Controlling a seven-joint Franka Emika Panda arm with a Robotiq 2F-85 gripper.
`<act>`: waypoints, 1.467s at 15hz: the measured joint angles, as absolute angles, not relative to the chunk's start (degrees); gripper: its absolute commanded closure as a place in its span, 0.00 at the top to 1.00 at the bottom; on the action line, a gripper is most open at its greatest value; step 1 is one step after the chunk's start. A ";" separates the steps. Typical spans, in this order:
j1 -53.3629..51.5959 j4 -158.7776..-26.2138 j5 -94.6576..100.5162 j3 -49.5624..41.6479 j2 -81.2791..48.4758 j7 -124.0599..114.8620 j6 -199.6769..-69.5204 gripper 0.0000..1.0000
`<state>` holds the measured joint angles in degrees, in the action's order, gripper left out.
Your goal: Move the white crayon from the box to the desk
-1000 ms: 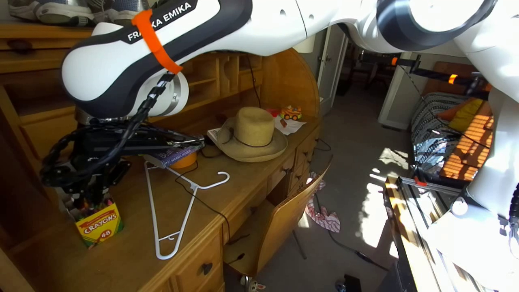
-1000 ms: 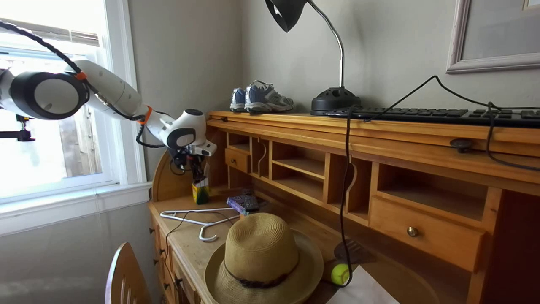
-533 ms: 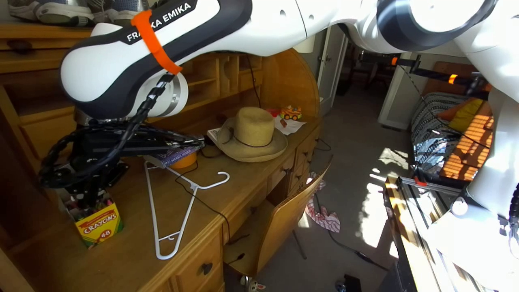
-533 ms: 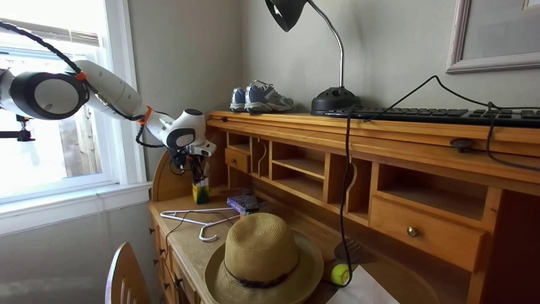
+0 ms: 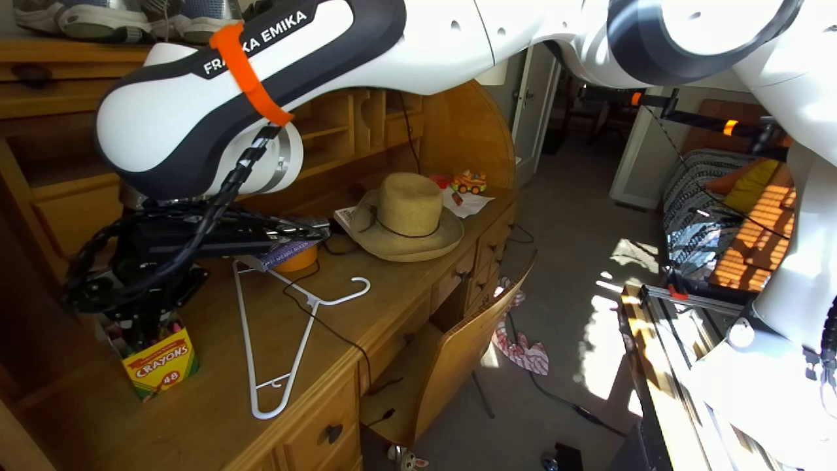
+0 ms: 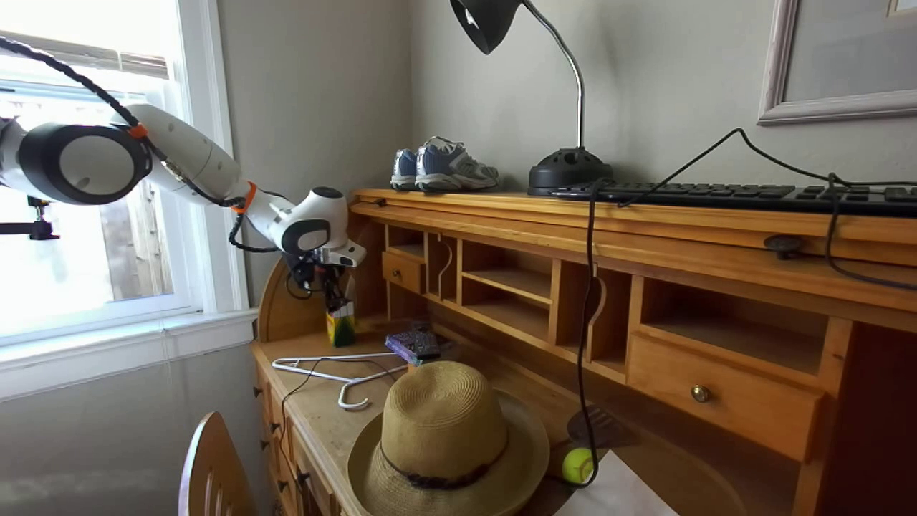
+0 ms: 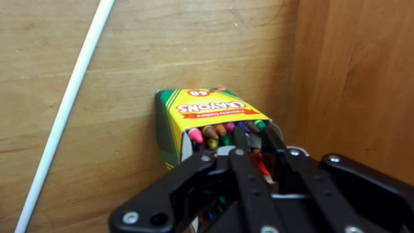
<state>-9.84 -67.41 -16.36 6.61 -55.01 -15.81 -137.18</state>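
White crayon (I can't spot it): the claw (image 7: pixel 255 129), slightly spread at the box (image 7: pixel 212 106) near the desk's (image 5: pixel 392 288) end edge, could pinch tightly packed crayons (image 7: pixel 210 132) instead.

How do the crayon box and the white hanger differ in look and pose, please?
The crayon box is yellow and green with printed lettering, whereas the hanger is plain white. The box stands upright, while the hanger lies down. The box is open-topped and holds crayons; the hanger is a slim, open triangular frame. Both rest on the desk.
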 measured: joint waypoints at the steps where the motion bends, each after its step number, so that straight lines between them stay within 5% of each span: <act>1: -9.86 -67.41 -16.34 6.61 -55.01 -15.81 -137.17 0.03; 12: -10.32 -67.63 -14.11 6.40 -54.33 -15.76 -137.15 0.02; 22: -11.39 -80.15 -11.63 5.61 -40.27 -15.77 -138.28 0.02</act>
<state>-11.39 -80.15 -11.63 5.61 -40.27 -15.77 -138.28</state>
